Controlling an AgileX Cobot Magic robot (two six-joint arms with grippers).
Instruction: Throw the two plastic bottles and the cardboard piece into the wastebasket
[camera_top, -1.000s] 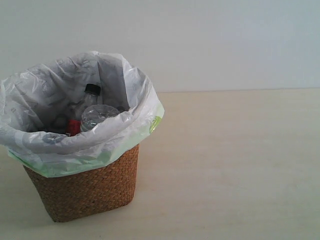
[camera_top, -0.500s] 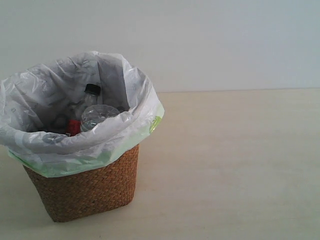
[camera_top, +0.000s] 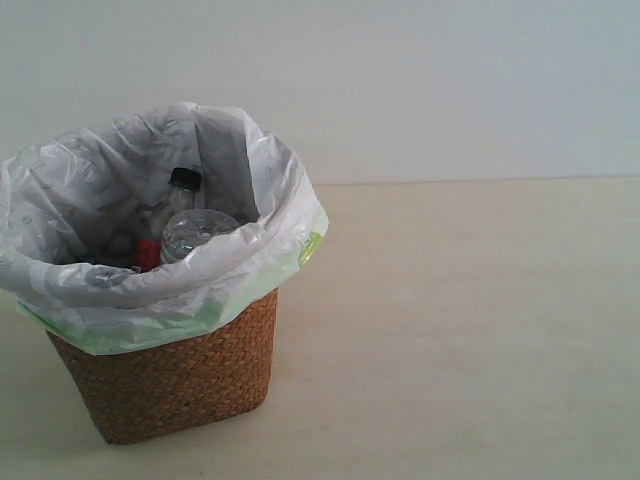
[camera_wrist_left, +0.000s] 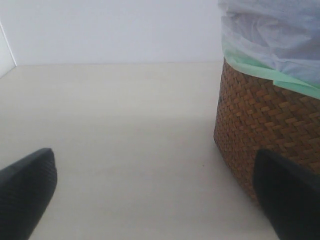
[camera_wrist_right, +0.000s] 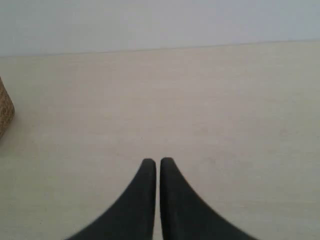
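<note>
The brown wicker wastebasket (camera_top: 180, 380) stands at the left of the exterior view, lined with a crinkly white bag (camera_top: 150, 290). Inside it a clear plastic bottle with a black cap (camera_top: 183, 183) leans upright, a red label (camera_top: 147, 252) showing lower down. The rounded clear end of a second bottle (camera_top: 196, 230) rests beside it. The cardboard piece is hidden. My left gripper (camera_wrist_left: 154, 152) is open wide over bare table, and the wastebasket (camera_wrist_left: 260, 115) is close to one finger. My right gripper (camera_wrist_right: 158, 161) is shut and empty, well above the table. Neither gripper shows in the exterior view.
A pale wooden table (camera_top: 470, 320) stretches to the right of the basket, up to a plain white wall (camera_top: 450, 80). A sliver of the basket (camera_wrist_right: 4, 112) shows at the edge of the right wrist view.
</note>
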